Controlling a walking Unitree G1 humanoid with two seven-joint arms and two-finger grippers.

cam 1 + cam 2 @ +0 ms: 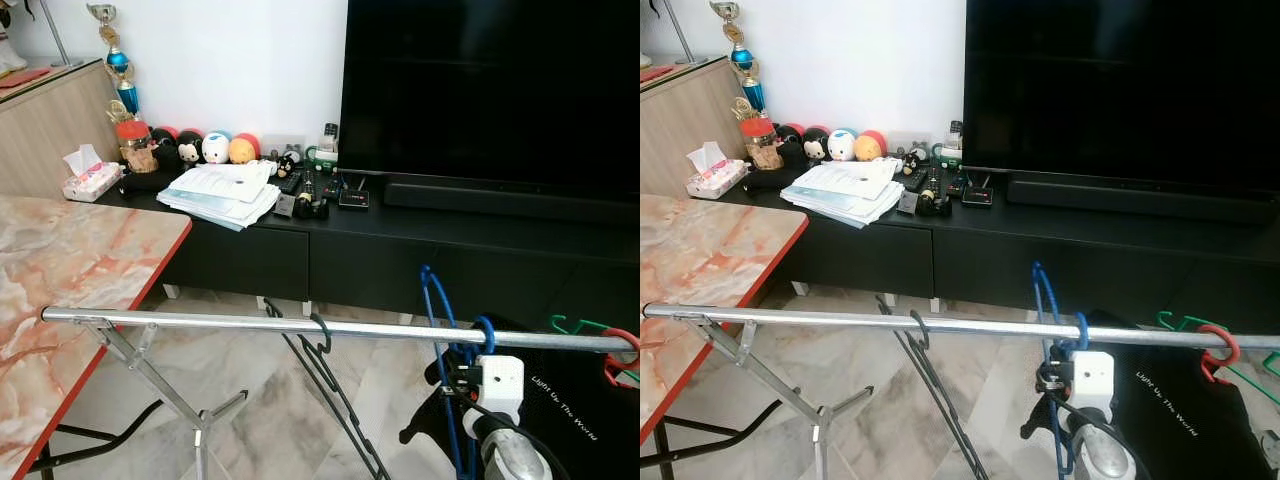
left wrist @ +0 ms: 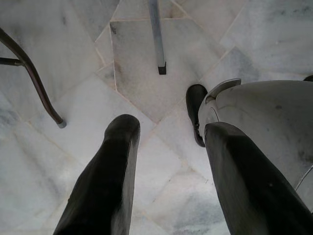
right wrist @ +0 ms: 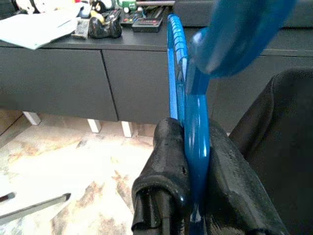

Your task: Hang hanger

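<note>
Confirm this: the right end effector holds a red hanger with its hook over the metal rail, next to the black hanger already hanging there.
Not quite: the hanger in the right end effector is blue, not red, as the right wrist view shows. Its hook does sit over the metal rail, beside the black hanger.

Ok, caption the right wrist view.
Right pincer shut on the blue plastic hanger, facing the black TV cabinet.
</note>
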